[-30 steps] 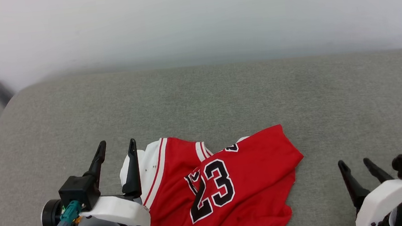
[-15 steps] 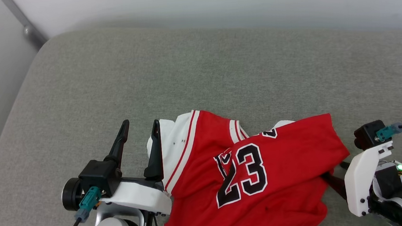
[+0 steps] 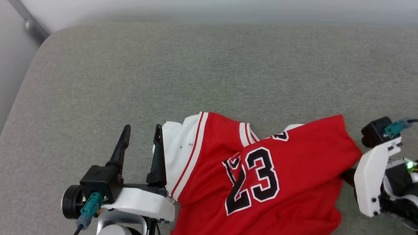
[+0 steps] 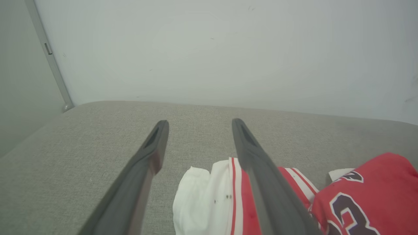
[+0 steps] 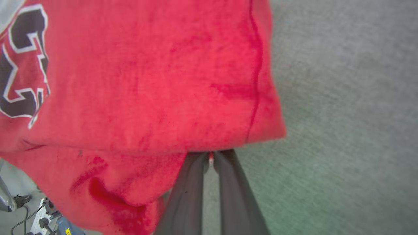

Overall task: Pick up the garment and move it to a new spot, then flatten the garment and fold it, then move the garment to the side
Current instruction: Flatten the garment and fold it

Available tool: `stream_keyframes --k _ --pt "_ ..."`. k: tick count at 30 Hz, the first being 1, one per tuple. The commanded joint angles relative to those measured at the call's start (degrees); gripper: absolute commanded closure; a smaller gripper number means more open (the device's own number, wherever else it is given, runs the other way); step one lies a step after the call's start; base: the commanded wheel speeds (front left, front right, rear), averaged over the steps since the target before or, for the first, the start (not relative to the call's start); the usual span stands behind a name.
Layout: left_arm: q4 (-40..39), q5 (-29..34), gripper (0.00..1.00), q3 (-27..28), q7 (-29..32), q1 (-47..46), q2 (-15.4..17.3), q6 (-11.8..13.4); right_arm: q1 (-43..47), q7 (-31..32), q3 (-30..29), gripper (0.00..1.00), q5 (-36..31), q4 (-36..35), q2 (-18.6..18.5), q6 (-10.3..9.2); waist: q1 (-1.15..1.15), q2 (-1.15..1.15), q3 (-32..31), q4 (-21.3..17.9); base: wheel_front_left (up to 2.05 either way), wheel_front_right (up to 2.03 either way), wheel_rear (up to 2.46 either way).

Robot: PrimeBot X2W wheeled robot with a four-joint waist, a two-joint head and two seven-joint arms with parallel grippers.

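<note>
The right gripper [image 5: 210, 159] has its two dark fingers pressed together, the tips meeting at the right edge of the garment [image 3: 304, 154], tucked under the top fold of red cloth. Only a sliver of fabric shows between the tips, so to my eye the pinch is thin. That is the first worry: if the arm lifts now, so small a bite could slide off the hem and the shirt would flop back down. I also cannot tell how many layers it has caught. If it holds only the lower one, the fold above would drag and bunch rather than come up clean.

The left gripper [image 3: 143, 127] stands wide, with nothing between its fingers, at the left side of the shirt. Its right finger lies just beside, perhaps over, the white sleeve [image 4: 196, 192]; how high it sits above the cloth I cannot tell. With one side held and the other free, a lift would likely hang the shirt lopsided and twist it. That open finger could also snag the sleeve.

The shirt lies crumpled at the near part of the grey cushion [image 3: 189, 77], number showing. Dragged nearer, it could slip off the edge.
</note>
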Motion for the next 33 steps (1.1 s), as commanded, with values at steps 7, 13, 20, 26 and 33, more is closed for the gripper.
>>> stream_keyframes --k 7,13,20,26,33 --pt "0.1 -0.3 0.0 0.2 0.4 1.6 1.2 0.1 0.7 -5.9 -7.1 1.0 -4.2 -6.4 -1.9 -0.02 0.0 0.0 -3.5 -4.3 0.0 0.0 0.0" --pt "-0.5 -1.0 0.0 0.5 1.3 3.4 2.3 0.7 10.6 -4.3 -18.0 1.0 -8.1 -13.2 1.9 -0.02 0.0 0.0 -5.7 -8.3 0.0 0.0 0.0" --pt "-1.2 -1.5 0.0 1.0 2.2 5.1 3.3 1.5 25.6 0.3 -25.0 1.0 -10.4 -19.3 11.2 -0.02 0.0 0.0 -6.6 -11.2 0.0 0.0 0.0" --pt "-2.1 -2.0 0.0 1.6 2.9 6.5 4.2 2.4 31.5 -1.4 -24.5 0.02 -10.2 -17.6 15.3 -0.02 0.0 0.0 -7.3 -12.6 0.0 0.0 0.0" --pt "-2.8 -2.6 0.0 1.9 3.0 8.2 4.4 3.5 26.8 -14.9 -26.1 0.0 -12.5 -17.3 14.1 -0.02 0.0 0.0 -8.7 -13.0 0.0 0.0 0.0"
